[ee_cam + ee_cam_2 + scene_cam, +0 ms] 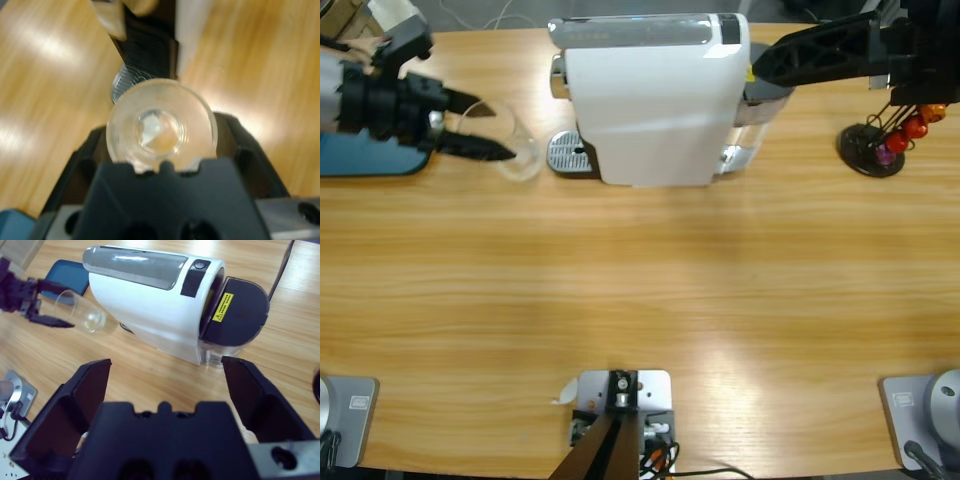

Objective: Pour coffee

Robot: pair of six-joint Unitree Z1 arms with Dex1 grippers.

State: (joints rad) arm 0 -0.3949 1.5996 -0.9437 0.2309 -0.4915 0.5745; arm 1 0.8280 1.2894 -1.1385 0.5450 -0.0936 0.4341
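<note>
Black fingers [100, 150] of the left gripper [470, 125] pinch a clear glass [510, 145], one on each side of it. In the high view the glass is held up in the air, with its open mouth by the gripper and its bottom pointing away toward the coffee machine [655, 100]. In the left wrist view you look right down into the glass. It is empty. Just past the glass, away from the fingers, is the round silver drip tray [568, 152] of the machine. Behind the left gripper lies a blue flat thing [370, 160] on the wooden bench [640, 300].

Fingers [85, 395] of the right gripper [165, 390] are spread wide apart and hold nothing. They hang above the bench. Ahead of them is the white coffee machine with its dark back part and a yellow sticker [223, 307]. Far past the machine, the glass shows small in the left fingers. A black stand with small colored pods [890, 140] is on the bench under the right arm [840, 50].
</note>
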